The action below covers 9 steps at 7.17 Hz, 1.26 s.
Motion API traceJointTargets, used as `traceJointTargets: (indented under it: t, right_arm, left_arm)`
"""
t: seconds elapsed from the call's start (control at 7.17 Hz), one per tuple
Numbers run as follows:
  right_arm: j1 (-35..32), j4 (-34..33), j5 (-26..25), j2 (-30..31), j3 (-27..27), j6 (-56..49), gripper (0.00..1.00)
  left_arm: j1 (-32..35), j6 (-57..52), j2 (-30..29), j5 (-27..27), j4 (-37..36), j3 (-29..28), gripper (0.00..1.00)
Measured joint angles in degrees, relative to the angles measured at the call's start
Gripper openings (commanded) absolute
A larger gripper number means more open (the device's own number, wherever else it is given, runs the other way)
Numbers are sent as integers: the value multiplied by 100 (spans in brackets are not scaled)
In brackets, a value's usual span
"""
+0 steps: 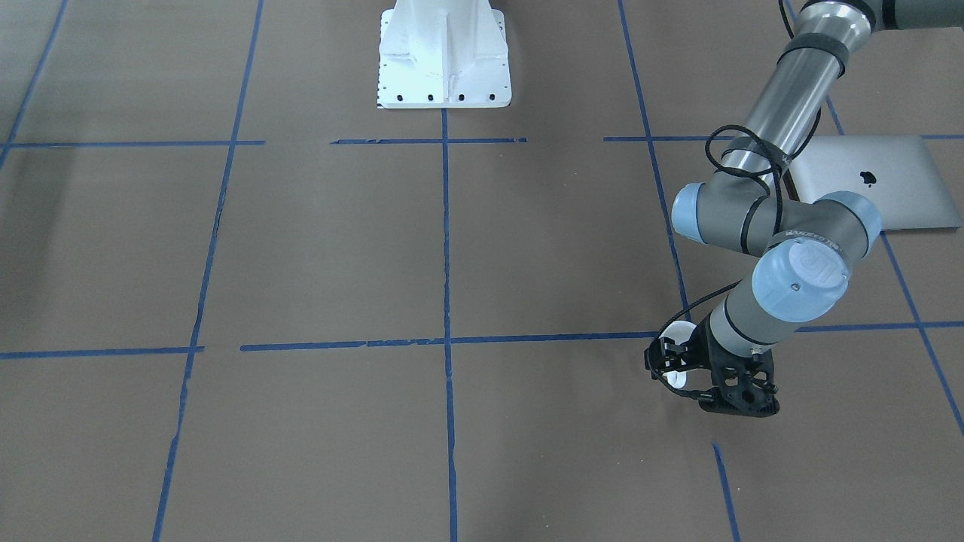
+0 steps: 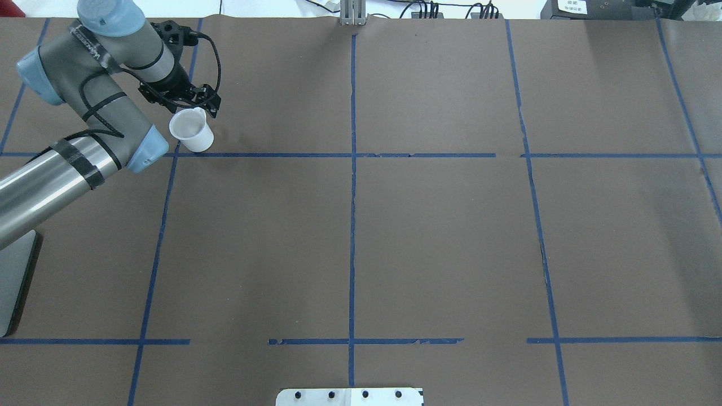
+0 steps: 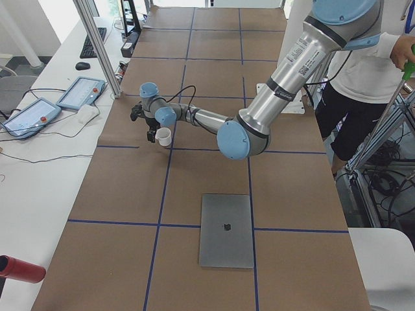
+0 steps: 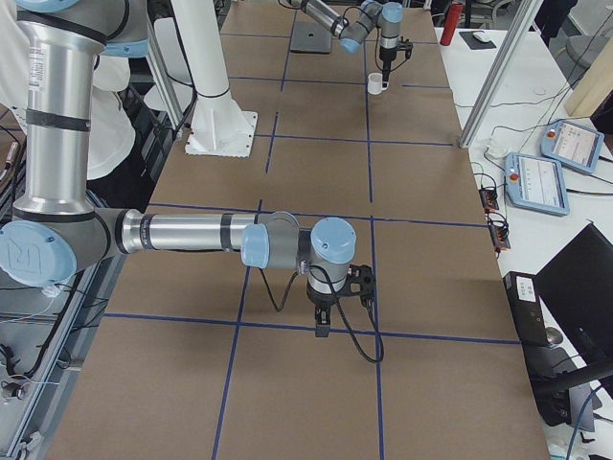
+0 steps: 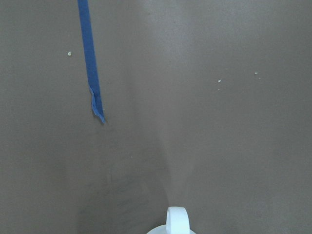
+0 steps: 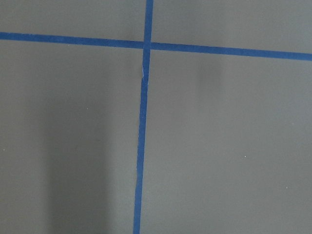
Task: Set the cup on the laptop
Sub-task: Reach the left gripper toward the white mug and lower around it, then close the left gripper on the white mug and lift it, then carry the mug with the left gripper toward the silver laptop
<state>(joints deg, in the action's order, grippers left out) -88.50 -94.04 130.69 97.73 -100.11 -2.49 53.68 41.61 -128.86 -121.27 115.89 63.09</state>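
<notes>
1. Left gripper points down with its fingers spread wide at the rim of the cup.
2. That cup stands upright, mouth up, on the operators' side of a blue tape line at the left of the table. Its base touches the paper.
3. Closed and flat, logo up, the laptop lies well apart from the cup, nearer the table's left end.
4. Right gripper points down over the tape. I cannot tell whether it is wide or narrow.
</notes>
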Motion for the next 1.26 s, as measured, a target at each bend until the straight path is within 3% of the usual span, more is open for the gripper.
traceJointTargets:
  t: [0.14, 0.28, 0.42, 0.56, 1.26]
  right_arm:
    - [0, 0, 0, 0, 0, 2, 100]
    - [0, 0, 0, 0, 0, 2, 100]
    - [0, 0, 0, 0, 0, 2, 100]
    - [0, 0, 0, 0, 0, 3, 100]
    - [0, 0, 0, 0, 0, 2, 100]
  left_arm:
    - [-42, 33, -11, 38, 92, -102, 77]
    - [-69, 47, -22, 46, 120, -172, 54]
    - [-80, 47, -27, 29, 111, -208, 14]
    - [-82, 44, -26, -29, 87, -229, 0]
    - [8, 19, -36, -448, -186, -181, 0]
